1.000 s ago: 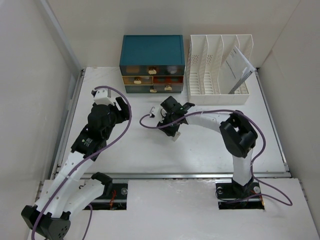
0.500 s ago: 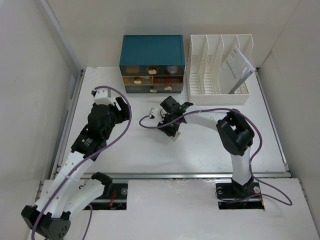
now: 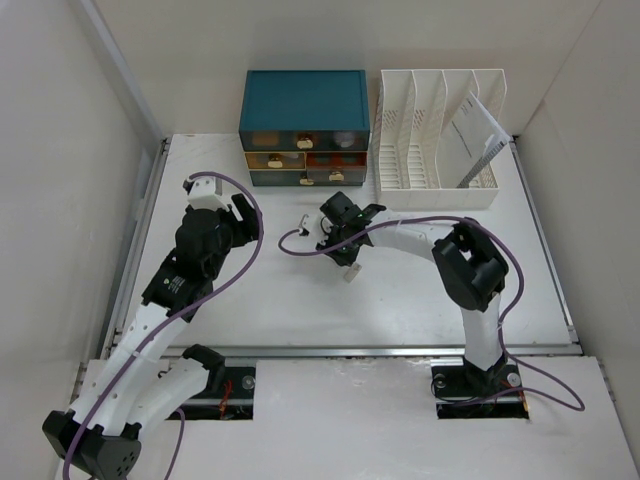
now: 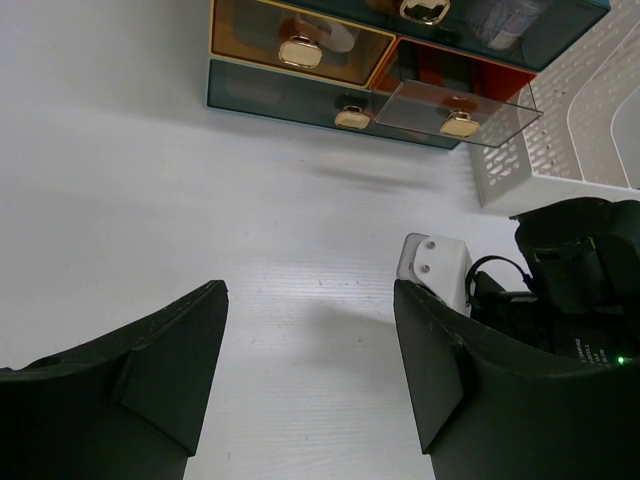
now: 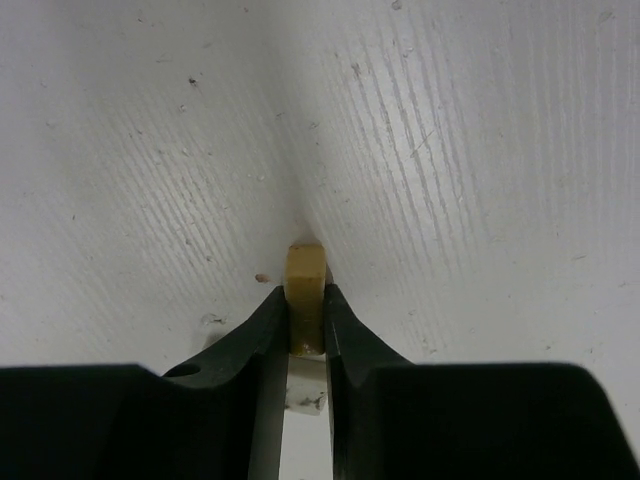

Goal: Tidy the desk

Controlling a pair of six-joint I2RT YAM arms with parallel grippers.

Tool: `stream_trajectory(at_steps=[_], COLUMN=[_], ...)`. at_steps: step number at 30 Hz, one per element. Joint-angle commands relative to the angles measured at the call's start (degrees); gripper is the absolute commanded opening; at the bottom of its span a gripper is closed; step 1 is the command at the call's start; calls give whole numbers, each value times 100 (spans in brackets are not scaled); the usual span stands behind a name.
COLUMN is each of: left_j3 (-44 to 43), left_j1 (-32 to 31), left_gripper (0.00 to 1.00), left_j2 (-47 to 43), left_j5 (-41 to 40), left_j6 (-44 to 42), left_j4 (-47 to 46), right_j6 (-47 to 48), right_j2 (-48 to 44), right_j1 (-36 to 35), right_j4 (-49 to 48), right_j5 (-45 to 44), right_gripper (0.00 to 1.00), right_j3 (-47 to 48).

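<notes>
Your left claw [image 3: 241, 213] hangs released over the desk [image 3: 420, 290], nothing between its fingers, so it's just parked. To its right, your right claw [image 5: 305, 310] is clenched on 1 small tan piece [image 5: 305, 272], pinched at the fingertips with the desk right underneath. I'd call this the pick-up step of tidying. The next move needs a straight lift without letting the piece twist out, since the hold is right at the tips. Then I'd guess it goes beyond the claw to the teal drawer box [image 3: 304, 125], where 1 drawer [image 4: 458, 108] stands pulled out. Count-wise: 2 claws, 1 tan piece, 1 drawer box, and right of that 1 white file rack [image 3: 405, 150] holding 1 paper [image 3: 475, 132].
</notes>
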State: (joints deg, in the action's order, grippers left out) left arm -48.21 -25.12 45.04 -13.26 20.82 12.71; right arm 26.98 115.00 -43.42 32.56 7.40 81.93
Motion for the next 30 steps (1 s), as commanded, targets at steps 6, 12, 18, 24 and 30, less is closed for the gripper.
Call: stream_trajectory(at_steps=[6,12,18,24,30], left_j3=[39,92,92,92,92], left_j1=[8,8,8,8,8], left_gripper=[65,65,65,65,65], left_j2=[-65,-65,-65,-65,-65], left_j5=[42,95,157,209,262], left_j6=[-78,-78,-78,-78,-131], left_j4=[-181,-181,-181,-181,-181], right_j6=[-97,26,88,88,35], right_j2=[-760,56,1180,1367,1042], right_j1=[358,1010,1406,1573,1573], right_j4=[-549,136,980,893,638], right_j5=[-1135,-1083,-951,-793,-687], right_gripper=[8,8,9,9,9], right_j3=[1145,3256,5340,5528,5052])
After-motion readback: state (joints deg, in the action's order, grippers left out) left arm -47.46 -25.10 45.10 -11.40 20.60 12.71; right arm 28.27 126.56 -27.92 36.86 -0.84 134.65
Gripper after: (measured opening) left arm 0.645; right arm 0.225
